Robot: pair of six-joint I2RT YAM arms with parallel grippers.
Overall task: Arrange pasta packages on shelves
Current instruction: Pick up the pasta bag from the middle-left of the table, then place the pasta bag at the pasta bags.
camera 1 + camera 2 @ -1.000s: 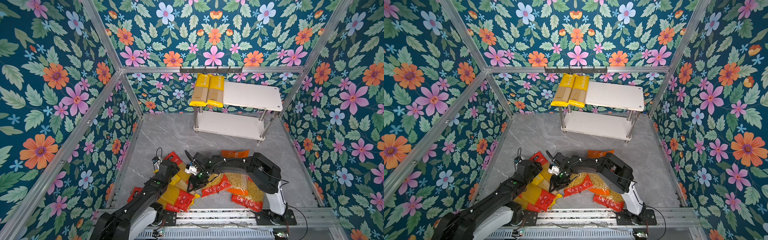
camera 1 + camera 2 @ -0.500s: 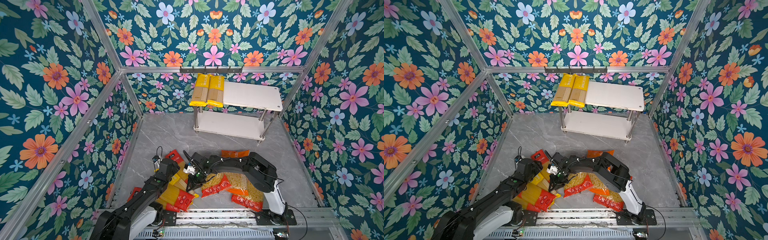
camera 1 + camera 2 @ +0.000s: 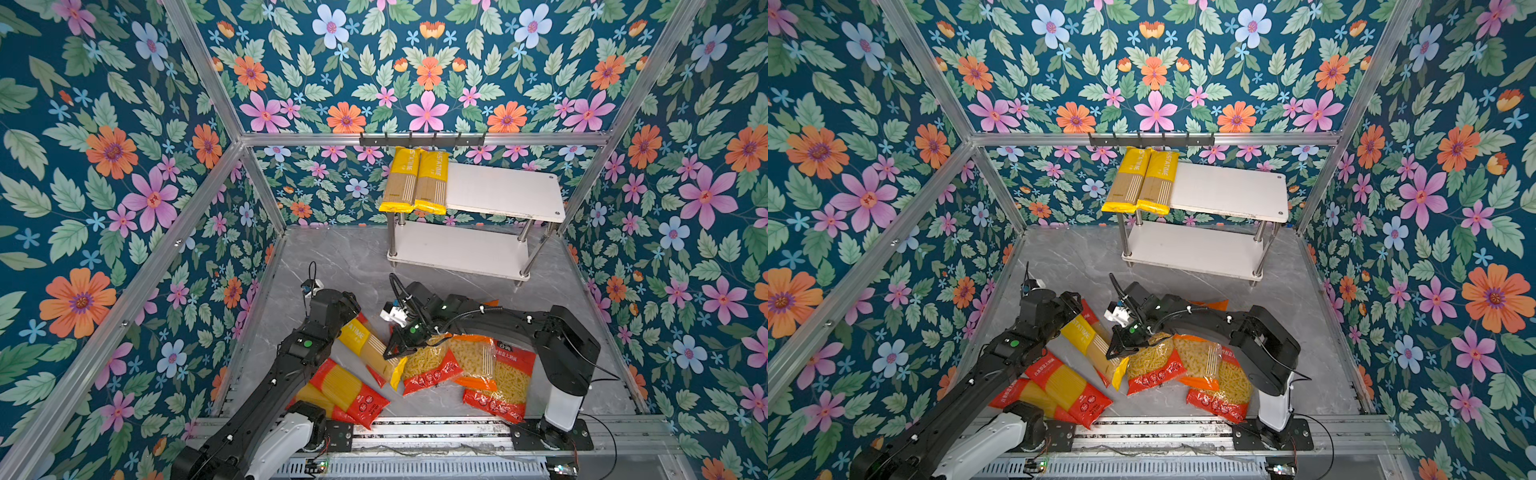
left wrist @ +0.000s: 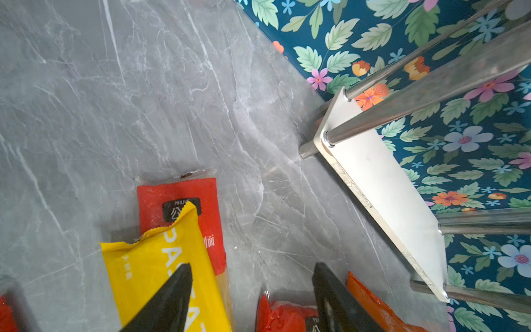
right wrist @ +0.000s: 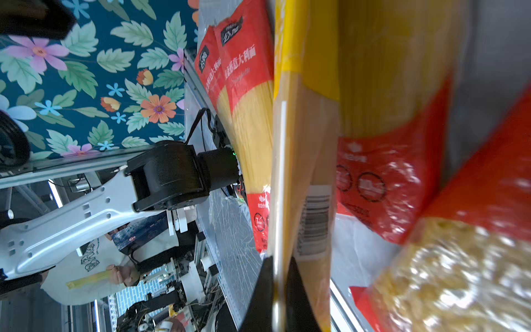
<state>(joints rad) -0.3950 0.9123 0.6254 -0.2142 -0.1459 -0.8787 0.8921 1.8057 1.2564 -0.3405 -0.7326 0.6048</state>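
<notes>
**A:** How far along are you?

**B:** In both top views, the shelves (image 3: 503,195) carry two yellow spaghetti packs (image 3: 415,183), side by side at one end of the upper board. The lower board holds nothing. The rest lies on the floor (image 3: 332,257) near my bases. There is a third yellow pack (image 3: 368,347), the red spaghetti packs (image 3: 349,390) partly under it and under my left arm, and the short-pasta bags (image 3: 469,361) below my right arm. I'd call that an early stage: two shelved, most left to do.

**A:** Your left hand?

**B:** In the left wrist view, my left gripper (image 4: 253,268) has its fingers wide apart and holds nothing. It hovers over the printed end of the third yellow pack, which overlaps a red one. The shelves' lower board is well off to the side.

**A:** And the right?

**B:** In the right wrist view, my right gripper (image 5: 278,263) is pinched together on that pack's thin side edge, near its barcode. The pack is long and slim, with glossy yellow film and a clear window on pale, straight strands. I cannot tell whether it has left the floor.
</notes>
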